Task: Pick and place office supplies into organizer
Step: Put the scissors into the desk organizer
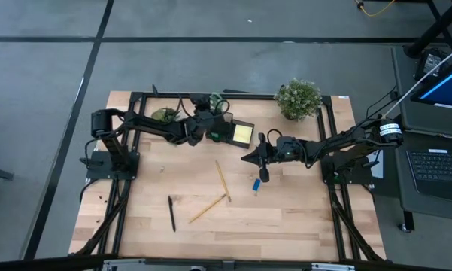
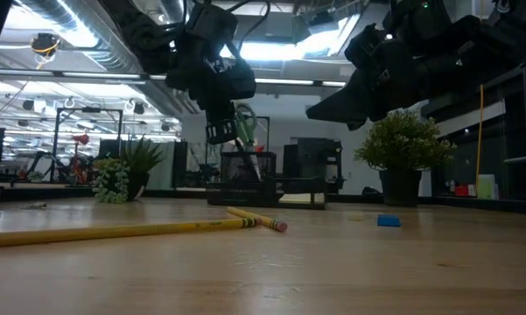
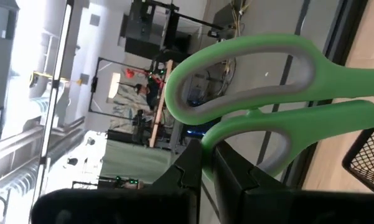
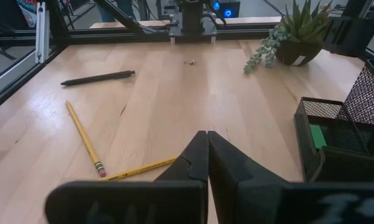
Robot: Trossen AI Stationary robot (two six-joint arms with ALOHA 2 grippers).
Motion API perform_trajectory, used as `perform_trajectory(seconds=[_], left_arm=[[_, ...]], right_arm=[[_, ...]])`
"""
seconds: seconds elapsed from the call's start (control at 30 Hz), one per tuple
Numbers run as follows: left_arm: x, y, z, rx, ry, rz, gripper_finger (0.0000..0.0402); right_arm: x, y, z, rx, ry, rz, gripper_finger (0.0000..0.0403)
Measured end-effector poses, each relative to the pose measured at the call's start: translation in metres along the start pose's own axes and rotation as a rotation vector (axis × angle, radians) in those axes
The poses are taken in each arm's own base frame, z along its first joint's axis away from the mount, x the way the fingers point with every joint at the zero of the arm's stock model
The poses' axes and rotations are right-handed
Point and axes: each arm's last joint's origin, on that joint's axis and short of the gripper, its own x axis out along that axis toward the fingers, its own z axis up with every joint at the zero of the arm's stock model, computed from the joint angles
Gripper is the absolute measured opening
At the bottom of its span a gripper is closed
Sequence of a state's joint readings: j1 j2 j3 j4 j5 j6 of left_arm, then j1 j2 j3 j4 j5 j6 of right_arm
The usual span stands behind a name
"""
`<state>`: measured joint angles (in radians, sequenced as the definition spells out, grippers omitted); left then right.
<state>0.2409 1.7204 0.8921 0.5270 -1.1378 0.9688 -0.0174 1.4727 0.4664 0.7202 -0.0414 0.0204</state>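
Note:
My left gripper (image 1: 213, 126) hangs over the black mesh organizer (image 1: 233, 132) at the table's far middle, shut on green-handled scissors (image 3: 249, 74). In the low view the scissors (image 2: 245, 121) point down toward the organizer's pen cup (image 2: 245, 175). A yellow sticky-note pad (image 1: 243, 134) lies in the organizer's tray. My right gripper (image 1: 246, 159) hovers shut and empty just near of the organizer. Two pencils (image 1: 222, 179) (image 1: 207, 208), a black pen (image 1: 171, 213) and a small blue piece (image 1: 255, 184) lie flat on the table. My left gripper pinches the rim of one green handle loop (image 3: 213, 140) between its two fingers. The fingers (image 3: 236, 180) come roughly level from the table's left side. The scissors are lifted clear of the table, handles up and blades down over the pen cup; the blade tips are hidden by the mesh.
A bushy potted plant (image 1: 298, 98) stands at the far right, a smaller trailing one (image 1: 164, 115) at the far left under my left arm. A green piece (image 4: 317, 135) lies inside the organizer's tray. Bare wood stretches across the near half around the pencils and pen.

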Motion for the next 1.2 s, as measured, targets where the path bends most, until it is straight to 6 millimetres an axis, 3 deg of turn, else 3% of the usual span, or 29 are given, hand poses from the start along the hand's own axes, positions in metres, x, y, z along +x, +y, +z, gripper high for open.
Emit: perform_trajectory(seconds=[0.77, 1.2], left_arm=[[0.001, -0.007, -0.006, -0.037, 0.036, -0.034, 0.0015], [0.000, -0.014, -0.010, -0.033, 0.020, -0.107, 0.0068]], right_arm=[[0.000, 0.000, 0.000, 0.003, 0.000, 0.000, 0.0007], [0.000, 0.000, 0.000, 0.004, -0.001, 0.000, 0.0007]])
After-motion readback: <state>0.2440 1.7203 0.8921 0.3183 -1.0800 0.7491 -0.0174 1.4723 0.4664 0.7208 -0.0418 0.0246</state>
